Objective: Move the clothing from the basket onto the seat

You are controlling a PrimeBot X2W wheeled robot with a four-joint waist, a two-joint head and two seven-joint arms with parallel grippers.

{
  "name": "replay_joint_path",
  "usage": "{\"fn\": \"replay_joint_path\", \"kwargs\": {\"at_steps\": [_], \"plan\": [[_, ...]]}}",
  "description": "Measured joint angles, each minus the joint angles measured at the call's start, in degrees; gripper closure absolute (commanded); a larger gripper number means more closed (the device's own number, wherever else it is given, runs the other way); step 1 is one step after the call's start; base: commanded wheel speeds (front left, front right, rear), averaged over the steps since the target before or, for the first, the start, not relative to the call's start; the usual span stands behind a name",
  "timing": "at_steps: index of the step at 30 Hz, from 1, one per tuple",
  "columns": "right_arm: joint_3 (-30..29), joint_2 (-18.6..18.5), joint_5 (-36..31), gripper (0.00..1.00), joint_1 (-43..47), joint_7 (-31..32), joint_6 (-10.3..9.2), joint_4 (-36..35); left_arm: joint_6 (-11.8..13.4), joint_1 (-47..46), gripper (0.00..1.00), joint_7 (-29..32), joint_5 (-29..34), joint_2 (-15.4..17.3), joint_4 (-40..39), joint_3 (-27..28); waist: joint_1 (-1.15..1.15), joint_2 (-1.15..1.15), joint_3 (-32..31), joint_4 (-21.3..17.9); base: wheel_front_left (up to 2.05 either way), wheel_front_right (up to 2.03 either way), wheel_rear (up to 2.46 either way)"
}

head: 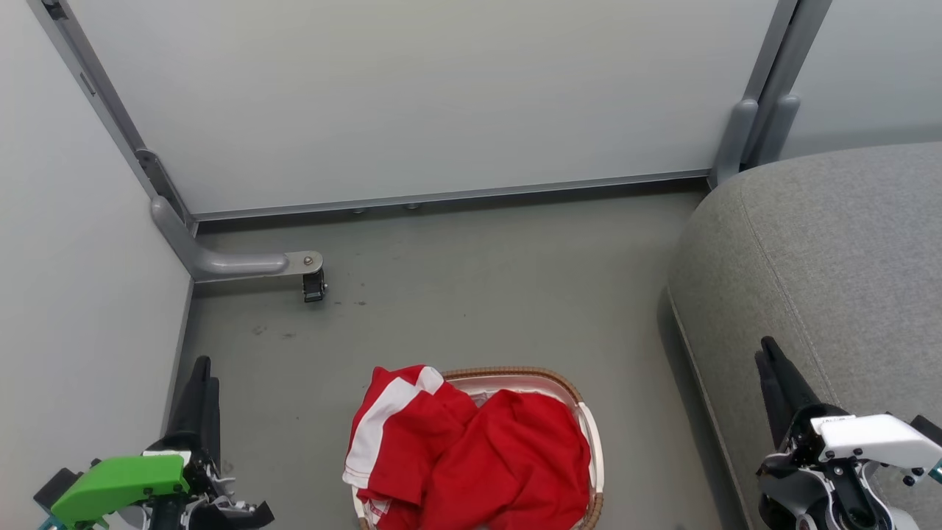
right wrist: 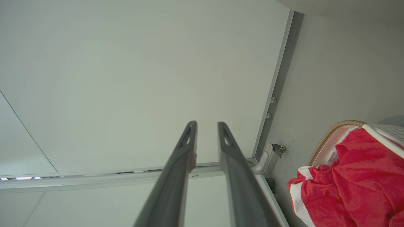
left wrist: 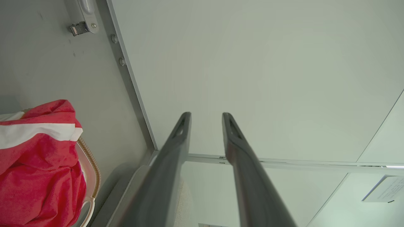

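Observation:
The clothing (head: 478, 456), bright red with white panels, is heaped in the basket (head: 508, 373) on the floor at the bottom centre, and one part hangs over the left rim. To the right rises the grey seat (head: 831, 258). My left gripper (head: 200, 364) hovers left of the basket, apart from it, fingers pointing away from me. In the left wrist view the left gripper (left wrist: 206, 115) stands open and empty, with the clothing (left wrist: 38, 164) and basket (left wrist: 91, 170) off to the side. My right gripper (head: 765, 350) hangs over the seat's left side. The right gripper (right wrist: 206, 123) shows a narrow empty gap, and the clothing (right wrist: 356, 183) lies lower right in the right wrist view.
Pale partition panels (head: 412, 96) close off the far side and the left. A grey panel foot with a black castor (head: 313, 283) juts onto the grey floor (head: 486, 280) at the far left corner. Bare floor lies between the basket and the panels.

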Motion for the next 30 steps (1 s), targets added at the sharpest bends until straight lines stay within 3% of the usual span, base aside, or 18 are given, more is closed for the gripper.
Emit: {"fn": "replay_joint_path", "kwargs": {"at_steps": [8, 30], "plan": [[1.5, -0.6, -2.3, 0.00, 0.7, -1.9, -0.01, 0.3, 0.0, 0.7, 0.00, -2.0, 3.0, 0.1, 1.4, -0.3, 0.00, 0.00, 0.0, 0.0, 0.00, 0.00, 0.00], [5.1, -2.7, -27.7, 0.00, -0.2, -7.4, -0.01, -0.5, 0.1, 0.7, 0.00, -7.4, 30.6, 1.7, 2.3, -1.2, 0.00, 0.00, 0.3, 0.0, 0.00, 0.00, 0.00]]}}
